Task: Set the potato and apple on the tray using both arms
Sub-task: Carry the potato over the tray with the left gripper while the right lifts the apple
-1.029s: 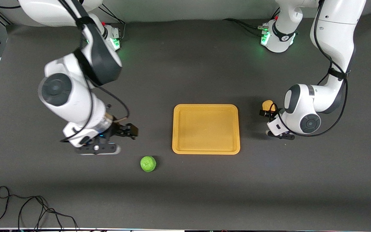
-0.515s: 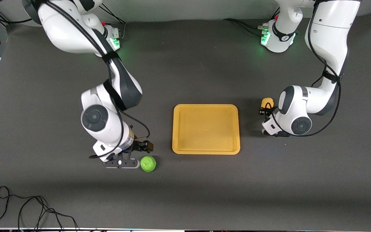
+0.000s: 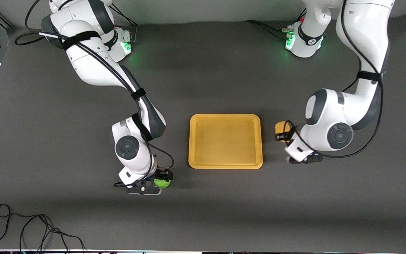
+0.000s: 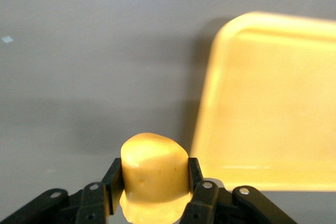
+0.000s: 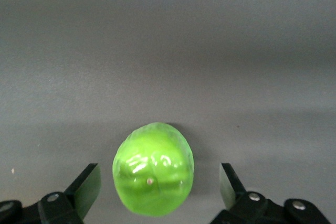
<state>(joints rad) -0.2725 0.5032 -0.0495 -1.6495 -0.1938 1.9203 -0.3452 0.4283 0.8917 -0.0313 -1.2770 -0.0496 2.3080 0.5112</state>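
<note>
Dark grey table [image 3: 224, 211], tray [image 3: 225, 164] still bare. Left gripper [image 4: 156, 190] beside tray, clamped on potato [image 4: 155, 174]. Right gripper [image 5: 157, 184] spread wide around apple [image 5: 153, 177], resting nearer the camera than the tray. Both placements remaining.

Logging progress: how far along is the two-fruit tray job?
Nothing is placed yet: the flat yellow-orange plastic tray holds nothing. In hand: the left end effector grips the lumpy yellow-orange toy potato beside the tray. The right end effector is open around the round green toy apple, ungrasped. Left: both placements.
</note>
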